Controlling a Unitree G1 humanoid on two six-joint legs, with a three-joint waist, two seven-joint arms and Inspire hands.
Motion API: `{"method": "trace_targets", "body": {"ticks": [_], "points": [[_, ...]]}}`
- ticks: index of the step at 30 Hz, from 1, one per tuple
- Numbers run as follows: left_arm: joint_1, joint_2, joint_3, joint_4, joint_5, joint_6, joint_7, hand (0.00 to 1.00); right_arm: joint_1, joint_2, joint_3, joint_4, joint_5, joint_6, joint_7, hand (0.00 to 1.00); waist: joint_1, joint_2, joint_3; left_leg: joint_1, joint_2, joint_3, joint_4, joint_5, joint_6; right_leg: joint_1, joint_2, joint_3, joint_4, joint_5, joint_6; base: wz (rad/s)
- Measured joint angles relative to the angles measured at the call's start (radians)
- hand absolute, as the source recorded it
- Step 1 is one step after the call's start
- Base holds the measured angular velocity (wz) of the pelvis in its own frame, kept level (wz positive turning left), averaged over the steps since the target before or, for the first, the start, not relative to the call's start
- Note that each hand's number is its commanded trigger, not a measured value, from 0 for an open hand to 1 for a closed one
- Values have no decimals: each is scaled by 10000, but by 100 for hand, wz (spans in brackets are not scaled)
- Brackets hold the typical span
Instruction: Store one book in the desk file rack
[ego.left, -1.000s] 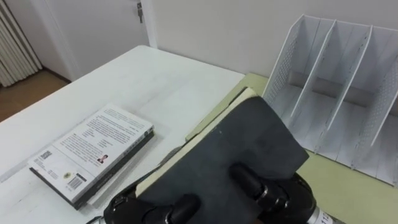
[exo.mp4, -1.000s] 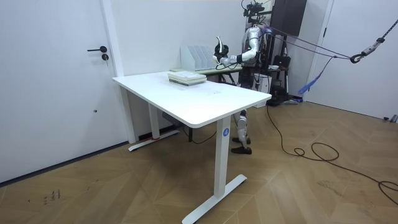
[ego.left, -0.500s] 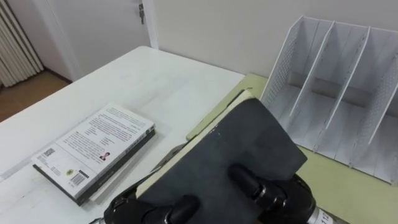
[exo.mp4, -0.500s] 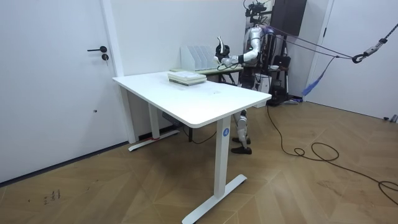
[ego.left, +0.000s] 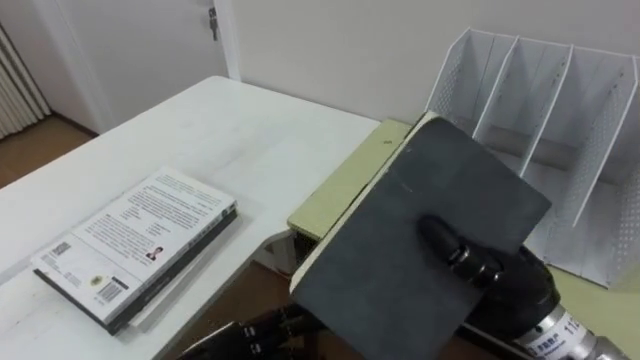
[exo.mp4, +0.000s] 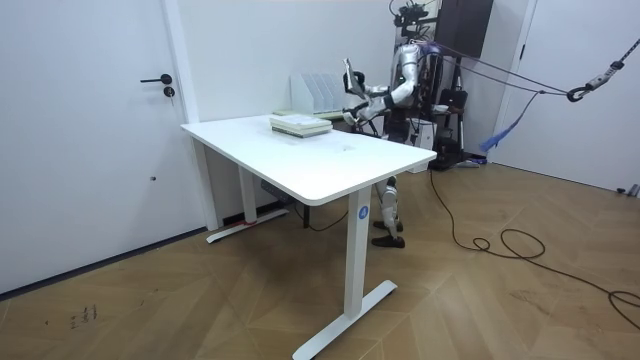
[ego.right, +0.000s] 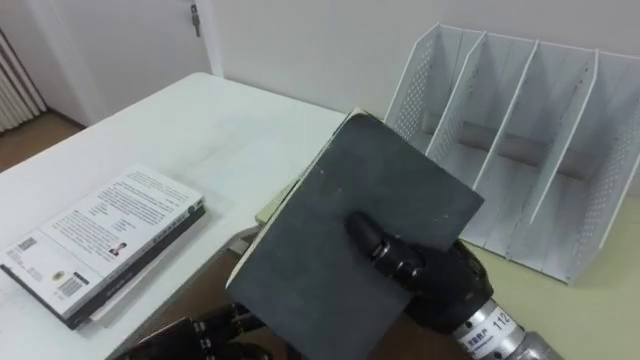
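We see a wide white surface (ego.left: 230, 130) that takes up the left and far-left part of the scene. In the room view, the robot stands at its far end. A lower, pale green surface (ego.left: 345, 190) adjoins it on the right.

At the far right of the green surface stands a white file rack (ego.left: 600, 180). It is upright, with perforated side walls and slanted dividers that form open compartments facing us.

The task's dark book (ego.left: 390, 260) is in front of the rack, held up off both surfaces. It is tilted, with its plain cover turned towards us, and its pale page edge shows along the left side. The book's far corner overlaps the rack's left end in our view, but we cannot tell whether the two touch.

On the near left of the white surface, well apart from the rack, a stack of books (ego.left: 135, 245) lies flat with a printed back cover on top.

The right hand (ego.left: 510, 295) comes in from the lower right. Its fingers (ego.left: 450, 250) are clamped on the dark book, with the thumb lying across the cover.

The left hand (ego.left: 262, 335) shows low at the near edge, below the book. It is about half open, but we cannot tell whether it is moving.
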Motion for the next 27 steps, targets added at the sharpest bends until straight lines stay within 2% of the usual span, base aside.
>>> {"method": "trace_targets", "body": {"ticks": [1, 2, 3, 6, 8, 10, 12, 14, 16, 18, 20, 23, 27], "points": [[119, -46, -44, 377, 249, -84, 151, 0, -29, -1, -33, -1, -232, -63, -163, 100, -115, -43, -60, 27, 0, 10, -33, 1, -2, 33, 6, -6, -42, 0, -1, 0], [271, -104, -73, 667, 508, -125, 380, 0, -25, -2, -66, -1, -318, -90, -398, 100, -159, -89, -73, 91, 2, 12, -61, 2, -2, 95, 13, -3, -54, 5, -4, 0], [320, -160, -73, 827, 686, -144, 475, 0, -25, -3, -93, -2, -373, -96, -527, 100, -174, -117, -60, 145, 1, 14, -83, 2, -2, 139, 15, 3, -64, 5, -4, -3], [449, -625, -78, 1490, 1394, -217, 1086, 0, -60, 7, -457, -1, -921, -105, -1164, 100, -327, -228, -63, 180, -10, 48, -112, 2, -2, 194, 8, 2, -171, 12, 8, -1], [511, -991, -49, 2034, 2113, -467, 1517, 0, -166, 90, -867, -3, -1806, -179, -1740, 100, -314, -242, -47, 205, -6, 151, -119, 1, -1, 172, 9, 28, -266, 25, 24, -2], [511, -1183, -14, 2667, 2639, -694, 1888, 0, -293, 176, -1141, -4, -2372, -209, -2200, 100, -356, -231, -40, 246, 2, 191, -137, 1, -1, 196, 16, 53, -307, 25, 24, -7], [636, -1303, 20, 3175, 3050, -873, 2331, 0, -374, 311, -1395, -78, -3107, -435, -2747, 100, -355, -209, -40, 293, 31, 346, -230, 1, -2, 211, 43, 87, -357, 30, 21, -8], [848, -1654, 283, 3782, 3403, -1105, 2922, 0, -459, 327, -1628, -432, -4066, -551, -3736, 100, -339, -158, -42, 359, 36, 470, -327, 2, -3, 165, 84, 248, -344, 31, 20, -16], [848, -1980, 450, 4466, 3670, -1450, 3354, 0, -460, 384, -1709, -760, -4717, -801, -4506, 100, -321, -122, -50, 362, 13, 471, -363, 2, -3, 157, 93, 270, -373, 35, 23, -6], [865, -2238, 661, 5219, 3788, -1773, 3773, 0, -548, 664, -1825, -1103, -5438, -968, -5178, 100, -311, -119, -50, 347, -14, 478, -376, 3, -4, 138, 165, 294, -396, 39, 19, -5], [892, -2457, 872, 6214, 3867, -2044, 4337, 0, -1031, 935, -1945, -1246, -6459, -1083, -5978, 100, -307, -120, -50, 347, -16, 490, -385, 3, -5, 125, 172, 291, -416, 44, 11, -6], [985, -2633, 1238, 7096, 3872, -2326, 4857, 0, -1629, 1060, -2061, -1292, -7970, -1293, -7096, 100, -152, -170, -59, 350, -17, 493, -393, 3, -5, 111, 187, 332, -438, 44, 10, -4], [1037, -2942, 1766, 7553, 3904, -2679, 5384, 0, -1646, 1098, -2108, -2067, -8811, -1294, -8019, 100, -50, -252, -111, 348, -27, 490, -458, 4, -6, 180, 184, 256, -567, 55, 21, 10]]}}
